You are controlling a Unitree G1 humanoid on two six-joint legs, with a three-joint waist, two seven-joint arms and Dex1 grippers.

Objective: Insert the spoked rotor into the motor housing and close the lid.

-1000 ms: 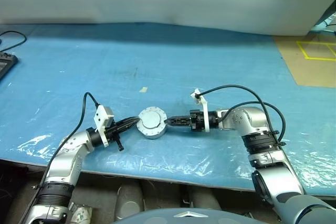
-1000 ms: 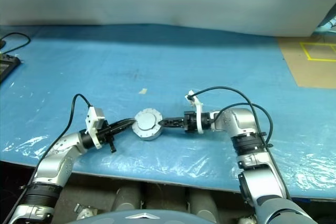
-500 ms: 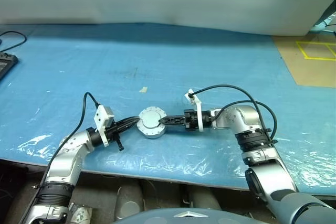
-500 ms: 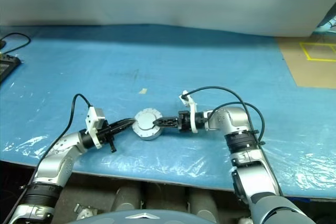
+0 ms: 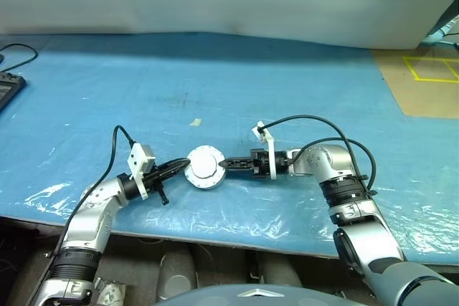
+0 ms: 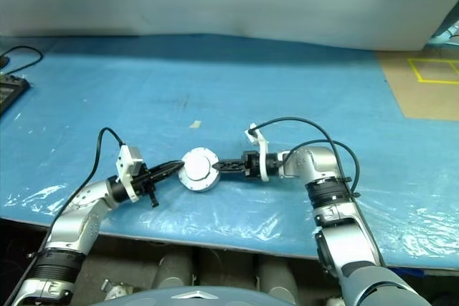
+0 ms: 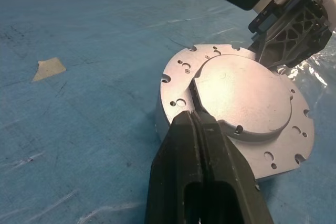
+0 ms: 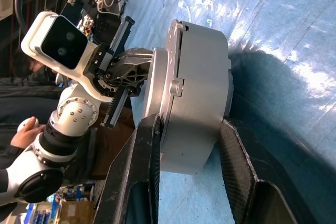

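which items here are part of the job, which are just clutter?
Job:
- motor housing, lid seated on top
- left pincer, shut, tips at the lid's edge
- right pincer, straddling the housing from the side

Lying about:
- scrap of tape
- black cable and device at the table's far left
- yellow floor marking

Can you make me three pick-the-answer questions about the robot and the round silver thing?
1. Where is the motor housing?
A. on the floor
B. above the blue table cover, between the two grippers
C. on a shelf

2. What colour is the lid on top?
A. red
B. green
C. silver

3. How are the left gripper fingers?
A. pressed shut
B. wide open
C. holding a cup

Answers: 1 B, the head views show it above the blue cover between both arms. 2 C, the left wrist view shows a pale silver disc. 3 A, the two black fingers lie together, tips at the lid's edge.
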